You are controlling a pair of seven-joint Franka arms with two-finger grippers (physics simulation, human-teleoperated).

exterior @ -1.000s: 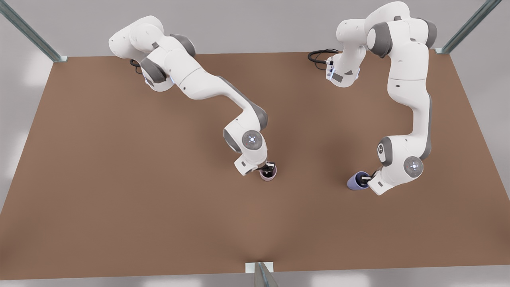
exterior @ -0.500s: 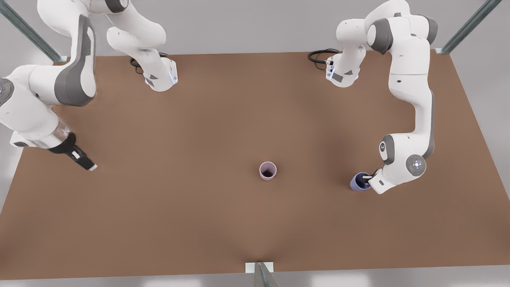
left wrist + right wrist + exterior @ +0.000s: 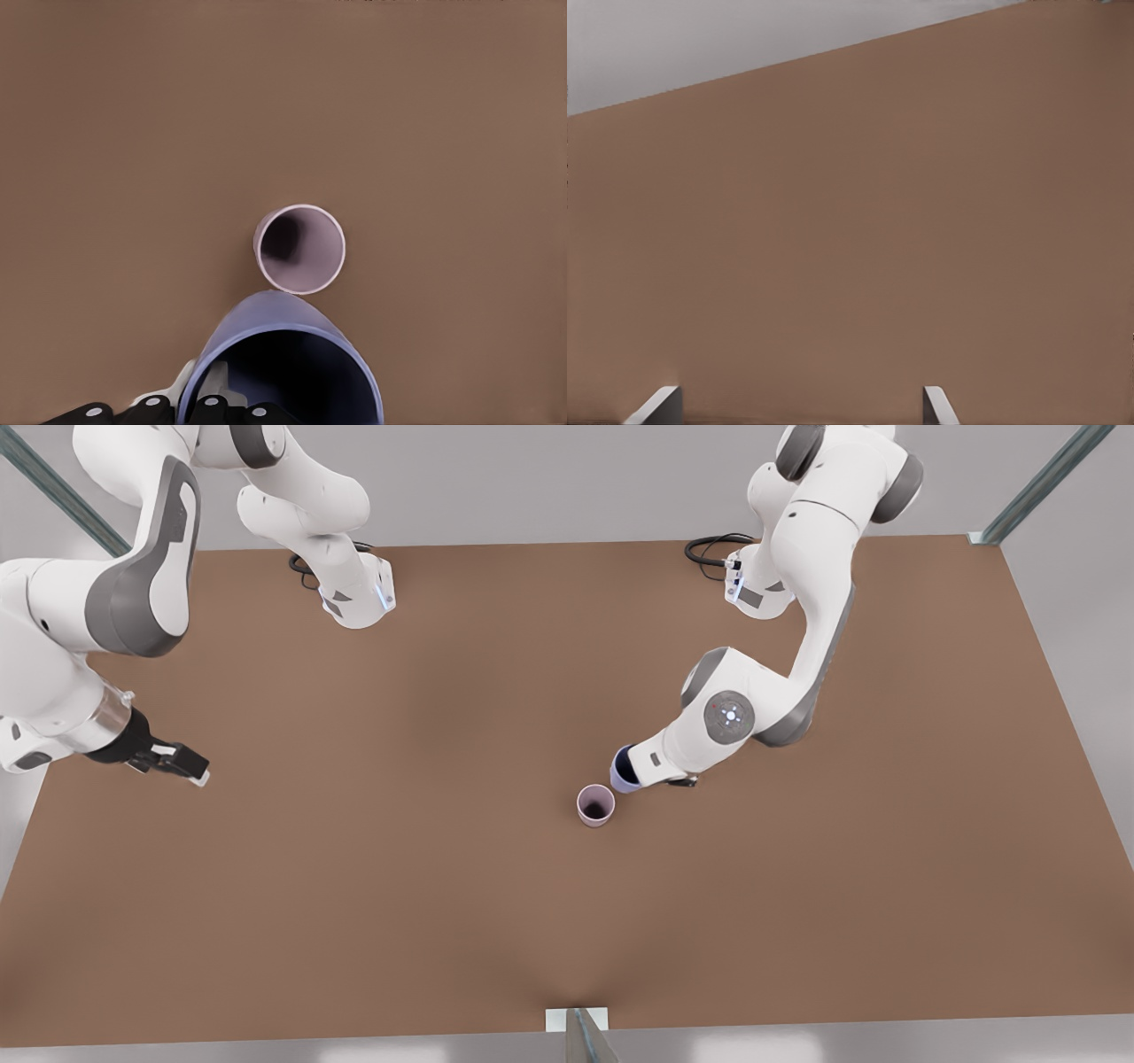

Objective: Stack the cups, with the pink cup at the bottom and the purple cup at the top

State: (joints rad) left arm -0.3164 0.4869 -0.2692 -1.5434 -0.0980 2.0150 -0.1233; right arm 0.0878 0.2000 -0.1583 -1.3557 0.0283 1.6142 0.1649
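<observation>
The pink cup (image 3: pixel 595 805) stands upright on the brown table (image 3: pixel 354 886), mouth up, near the middle. Just behind it and toward the front view's right hangs the purple cup (image 3: pixel 623 769), tilted and raised off the table. My left gripper (image 3: pixel 633 772) is shut on its rim. In the left wrist view the purple cup (image 3: pixel 283 363) sits close in my left gripper (image 3: pixel 197 390), with the pink cup (image 3: pixel 299 248) just beyond it. My right gripper (image 3: pixel 190 769) waits open at the front view's far left, above the table, and its fingertips (image 3: pixel 660 403) are spread with nothing between them.
Both arm bases (image 3: pixel 354 598) (image 3: pixel 753 593) stand at the table's far edge, with black cables beside them. Metal frame posts (image 3: pixel 580 1036) mark the near edge and the far corners. Open brown tabletop lies all around the pink cup.
My left gripper has carried the purple cup from the front view's right to just beside the pink cup. My right gripper let go of the pink cup and withdrew to the far left.
</observation>
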